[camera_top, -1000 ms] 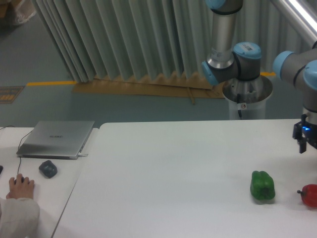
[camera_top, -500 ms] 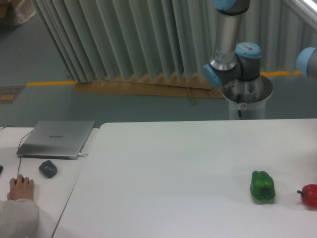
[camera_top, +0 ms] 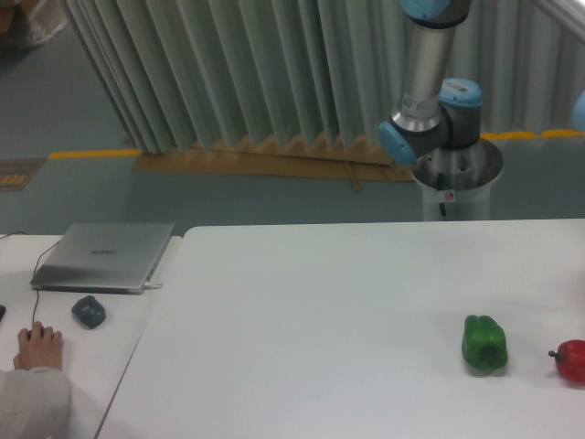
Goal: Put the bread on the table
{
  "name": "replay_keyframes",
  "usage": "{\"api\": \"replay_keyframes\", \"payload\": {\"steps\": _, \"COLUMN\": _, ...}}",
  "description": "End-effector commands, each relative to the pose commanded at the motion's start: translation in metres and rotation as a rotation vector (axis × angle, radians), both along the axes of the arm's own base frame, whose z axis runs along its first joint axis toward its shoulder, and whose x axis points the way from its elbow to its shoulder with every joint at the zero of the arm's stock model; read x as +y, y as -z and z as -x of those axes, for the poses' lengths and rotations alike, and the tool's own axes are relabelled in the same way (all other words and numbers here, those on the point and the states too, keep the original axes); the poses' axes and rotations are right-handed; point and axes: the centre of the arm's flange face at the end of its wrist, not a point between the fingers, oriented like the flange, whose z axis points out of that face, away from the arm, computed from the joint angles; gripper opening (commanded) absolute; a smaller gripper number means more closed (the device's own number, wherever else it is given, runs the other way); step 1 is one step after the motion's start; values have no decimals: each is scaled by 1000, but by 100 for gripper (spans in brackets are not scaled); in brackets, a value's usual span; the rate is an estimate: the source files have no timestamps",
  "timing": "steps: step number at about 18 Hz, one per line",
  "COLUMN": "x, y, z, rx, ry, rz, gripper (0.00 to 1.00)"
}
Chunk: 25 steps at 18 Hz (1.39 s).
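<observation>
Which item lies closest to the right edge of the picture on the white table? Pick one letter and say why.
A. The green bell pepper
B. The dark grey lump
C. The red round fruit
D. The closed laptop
C: the red round fruit sits at the frame's right edge, with the green bell pepper to its left on the table; the laptop is far left.

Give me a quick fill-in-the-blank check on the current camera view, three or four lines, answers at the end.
1. The pepper on the table is ____ in colour.
2. The red fruit lies to the ____ of the pepper in the picture.
3. The laptop on the side desk has its lid ____.
4. The dark lump sits just in front of the ____.

Missing words: green; right; closed; laptop. The tool and the bread are out of view.
</observation>
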Motion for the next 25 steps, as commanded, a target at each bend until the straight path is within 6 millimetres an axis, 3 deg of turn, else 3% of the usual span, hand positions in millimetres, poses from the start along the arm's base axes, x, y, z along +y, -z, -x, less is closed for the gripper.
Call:
{"api": "replay_keyframes", "payload": {"steps": 6, "x": 7, "y": 8, "z": 13, "rx": 0, "ry": 36, "rz": 3, "gripper": 100}}
{"api": "replay_keyframes", "payload": {"steps": 10, "x": -15, "y": -3, "z": 29, "rx": 20, "ry": 63, "rz": -14, "gripper": 100}}
{"api": "replay_keyframes", "payload": {"steps": 13, "x": -18, "y": -7, "z": 31, "rx": 21, "ry": 60, "rz": -31, "gripper": 100}}
{"api": "replay_keyframes", "payload": {"steps": 16, "x": -44, "y": -5, "z": 40, "rx": 21, "ry": 40, "rz": -30, "gripper": 100}}
{"api": "replay_keyframes", "payload": {"steps": 20, "x": -79, "y": 5, "z": 64, "rx": -18, "ry": -191, "rz": -52, "gripper": 100}}
{"api": "replay_keyframes", "payload": {"steps": 22, "x": -75, "y": 2, "z": 64, "rx": -83, "ry": -534, "rz": -112, "gripper": 100}}
{"api": "replay_keyframes", "payload": {"steps": 25, "x": -72, "y": -3, "z": 70, "rx": -81, "ry": -653, "rz": -129, "gripper": 100}}
